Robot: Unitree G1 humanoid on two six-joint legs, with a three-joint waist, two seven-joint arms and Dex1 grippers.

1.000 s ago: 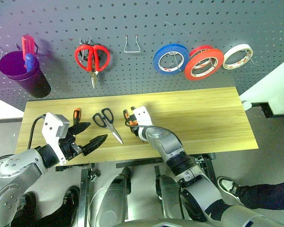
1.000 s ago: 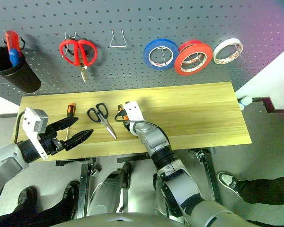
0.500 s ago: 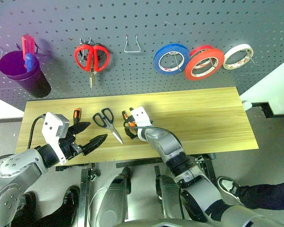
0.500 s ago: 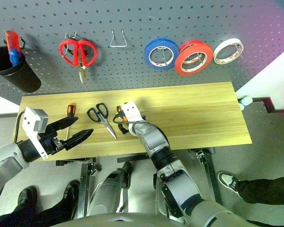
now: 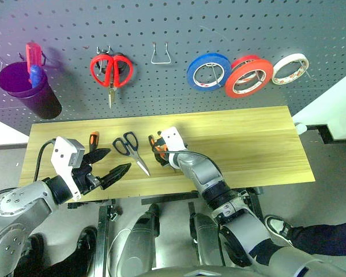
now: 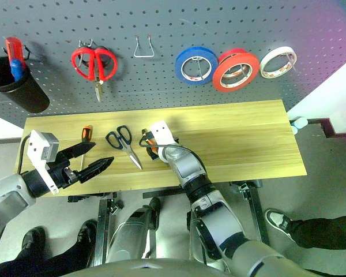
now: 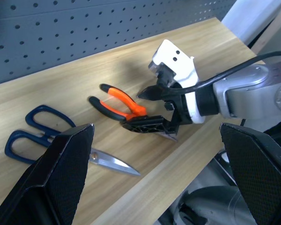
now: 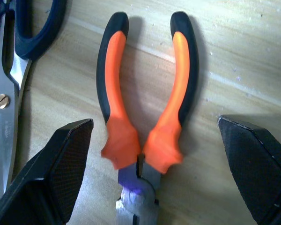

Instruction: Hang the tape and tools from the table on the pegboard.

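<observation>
Overhead, the pegboard (image 5: pixel 179 23) spans the back of the scene, a dark grey panel of small holes. On it hang a purple cup (image 5: pixel 29 89), red-handled scissors (image 5: pixel 111 70), an empty wire hook (image 5: pixel 160 55), a blue tape ring (image 5: pixel 208 71), the orange-red tape (image 5: pixel 248 77) overlapping a smaller red-and-white ring behind it, and a white tape ring (image 5: pixel 289 68).

Below the board stands the table (image 5: pixel 248 144) of light wooden planks. Its right half is bare; the tools lie toward its left end. From left to right they are the screwdriver (image 5: pixel 93 140), partly hidden behind the left arm, the dark-handled scissors (image 5: pixel 131 149) with blades pointing toward the near edge, and the pliers (image 8: pixel 143 112) with orange and black handles.

Both arms reach over the near edge. The left gripper (image 5: pixel 106 165) hovers above the table's left end with its two black fingers spread wide and nothing between them, near the screwdriver. The right gripper (image 7: pixel 152 108) is down at the pliers, its fingers parted to either side of the tool's head; in its wrist view the pads stand clear of the handles, so the pliers lie flat on the wood, not pinched.

A person's dark shoe (image 5: pixel 277 224) shows on the floor at the lower right.
</observation>
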